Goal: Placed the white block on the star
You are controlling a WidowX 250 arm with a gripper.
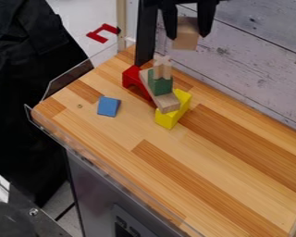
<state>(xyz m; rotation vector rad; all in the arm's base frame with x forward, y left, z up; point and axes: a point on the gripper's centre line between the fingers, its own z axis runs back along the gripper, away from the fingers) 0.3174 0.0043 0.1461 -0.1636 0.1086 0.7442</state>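
The gripper (188,28) hangs at the top of the view, shut on a pale wood-coloured block (186,40) between its two black fingers. Below it and a little to the left, a light wooden star-shaped piece (163,67) stands on top of a green block (160,84). The held block is apart from the star, higher up in the view. Under the green block lies a wooden plank (166,102), which spans from a red arch block (133,79) to a yellow block (173,112).
A blue block (109,106) lies left of the stack on the wooden table (175,157). A black upright post (145,37) stands behind the stack. Clear plastic edging (70,79) runs along the table's left side, and a planked wall (255,69) borders the back.
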